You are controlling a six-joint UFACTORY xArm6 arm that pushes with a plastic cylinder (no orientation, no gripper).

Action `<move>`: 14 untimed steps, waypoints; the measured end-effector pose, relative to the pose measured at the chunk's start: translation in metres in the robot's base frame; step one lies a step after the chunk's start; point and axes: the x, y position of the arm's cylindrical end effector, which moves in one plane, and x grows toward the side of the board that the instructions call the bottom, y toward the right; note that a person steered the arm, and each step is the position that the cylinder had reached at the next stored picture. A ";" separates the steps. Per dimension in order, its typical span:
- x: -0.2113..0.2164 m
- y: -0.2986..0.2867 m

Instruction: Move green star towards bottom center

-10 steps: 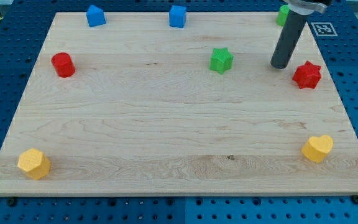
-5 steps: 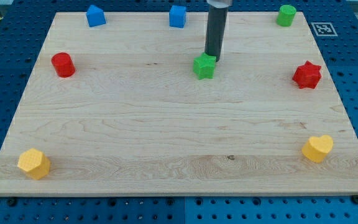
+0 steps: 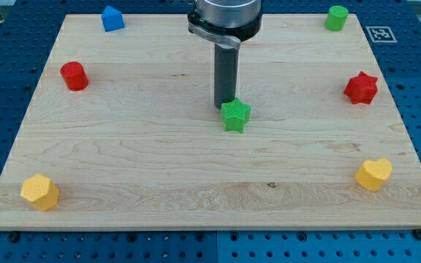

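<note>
The green star (image 3: 235, 116) lies on the wooden board (image 3: 159, 168), a little right of the middle and above centre height. My tip (image 3: 224, 107) touches the star's upper left edge, just above it in the view. The dark rod rises from there to the view's top, where the arm's grey end covers part of the board's top edge.
A blue block (image 3: 112, 17) sits at the top left, a green block (image 3: 336, 17) at the top right. A red cylinder (image 3: 74, 76) is at the left, a red star (image 3: 361, 88) at the right. A yellow block (image 3: 39, 192) is bottom left, a yellow heart (image 3: 373, 174) bottom right.
My tip came in from the right, met the green star and has pushed it down and slightly left. The second blue block at the top is now hidden behind the arm.
</note>
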 end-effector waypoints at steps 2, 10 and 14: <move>0.005 0.011; 0.095 0.051; 0.079 -0.027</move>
